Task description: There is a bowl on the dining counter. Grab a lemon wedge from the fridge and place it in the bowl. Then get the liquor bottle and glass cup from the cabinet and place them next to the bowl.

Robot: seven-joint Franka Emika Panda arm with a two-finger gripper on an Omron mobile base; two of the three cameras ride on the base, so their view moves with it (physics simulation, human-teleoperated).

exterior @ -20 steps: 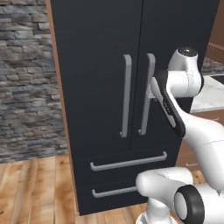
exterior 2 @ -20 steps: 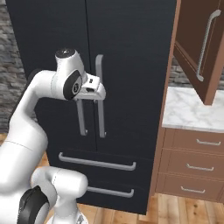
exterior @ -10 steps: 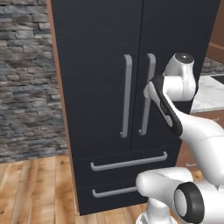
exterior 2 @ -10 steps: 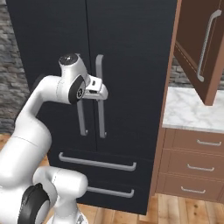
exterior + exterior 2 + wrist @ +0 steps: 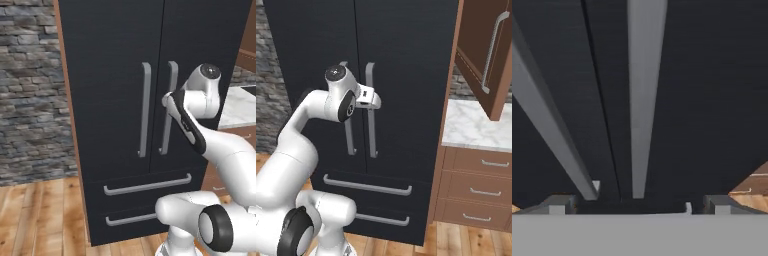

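The tall black fridge (image 5: 115, 60) (image 5: 406, 50) stands in front of me with both doors shut. My gripper (image 5: 375, 100) (image 5: 168, 98) is in front of the right door's long grey handle (image 5: 169, 120) (image 5: 371, 135), at its upper part. In the hand view the gripper (image 5: 638, 202) is open, and that handle (image 5: 644, 100) runs up the middle between the two fingertips without being squeezed. The left door's handle (image 5: 547, 125) slants past beside it. The brown wall cabinet (image 5: 481, 55) hangs to the right with its door swung open. The bowl, dining counter, lemon wedge, liquor bottle and glass cup are out of view.
Right of the fridge is a marble counter (image 5: 476, 130) over brown drawers (image 5: 481, 185). Two fridge drawers with grey bars (image 5: 147, 185) sit below the doors. A stone wall (image 5: 30, 100) and wooden floor (image 5: 40, 215) lie to the left.
The hand has moved forward and a little right, bringing the open fingers nearer the right door's handle. The fridge doors have not moved.
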